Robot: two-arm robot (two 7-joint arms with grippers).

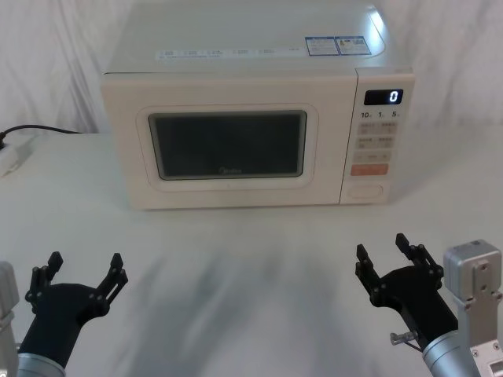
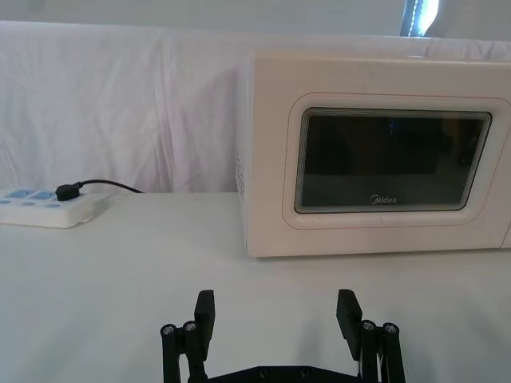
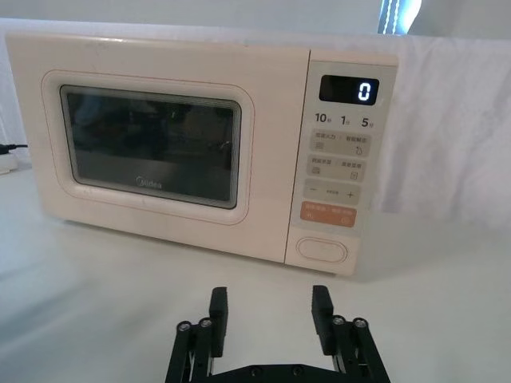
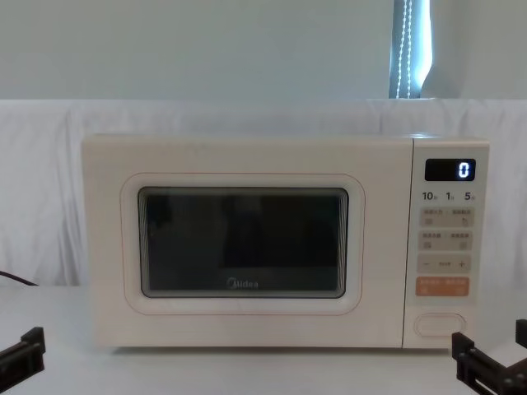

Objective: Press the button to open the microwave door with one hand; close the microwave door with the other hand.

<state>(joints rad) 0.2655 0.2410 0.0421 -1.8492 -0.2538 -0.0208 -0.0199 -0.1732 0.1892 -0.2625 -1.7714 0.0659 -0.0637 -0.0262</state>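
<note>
The cream microwave (image 1: pixel 236 55) stands at the back of the table, its display reading 0. Its door (image 1: pixel 228 145) with the dark window sits flush and closed; the door (image 4: pixel 243 247) looks the same from the chest. The pill-shaped button (image 1: pixel 365 191) is at the bottom of the keypad strip, below the orange key; the button (image 3: pixel 323 249) lies ahead of my right gripper (image 3: pixel 270 307). My right gripper (image 1: pixel 385 255) hovers open near the table's front right. My left gripper (image 1: pixel 85 265) is open at the front left, well short of the door (image 2: pixel 391 163).
A white power strip (image 2: pixel 44 209) with a black plug and cable lies on the table left of the microwave. White cloth covers the table (image 1: pixel 236 283) and hangs behind it. Open table lies between the grippers and the oven.
</note>
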